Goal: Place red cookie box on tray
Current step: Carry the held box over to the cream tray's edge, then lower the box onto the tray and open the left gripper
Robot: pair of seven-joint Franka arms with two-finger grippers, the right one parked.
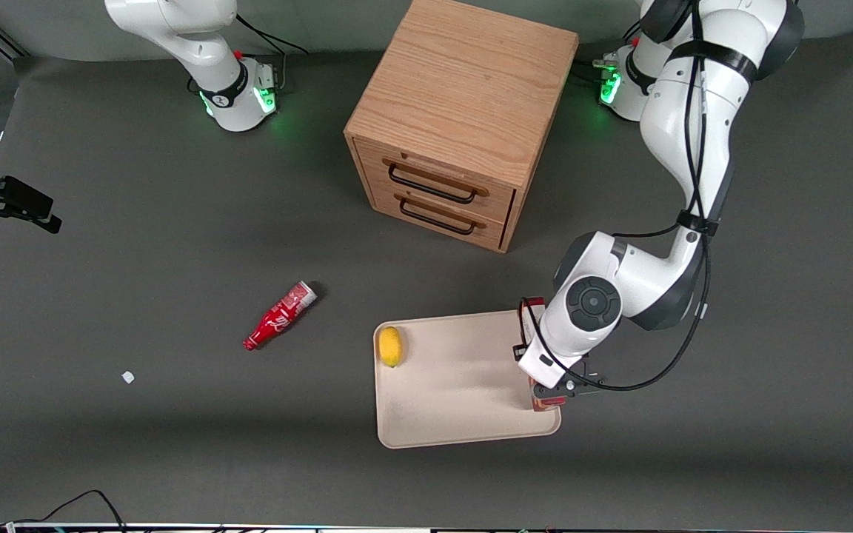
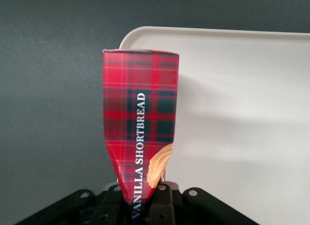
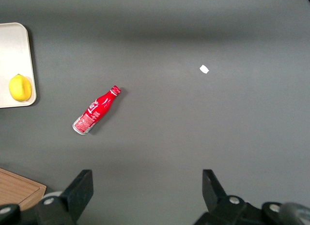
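The red cookie box is a plaid carton printed "Vanilla Shortbread". My left gripper is shut on one end of it, and the carton is squeezed narrow between the jaws. In the front view the gripper is mostly hidden under the wrist. The box shows only as red bits along the tray's edge at the working arm's end. The cream tray lies under and beside the box, whose free end reaches the tray's rounded corner. I cannot tell whether the box rests on the tray.
A yellow lemon lies on the tray at its parked-arm end. A red soda bottle lies on the grey table, with a small white scrap farther toward the parked arm's end. A wooden two-drawer cabinet stands farther from the front camera.
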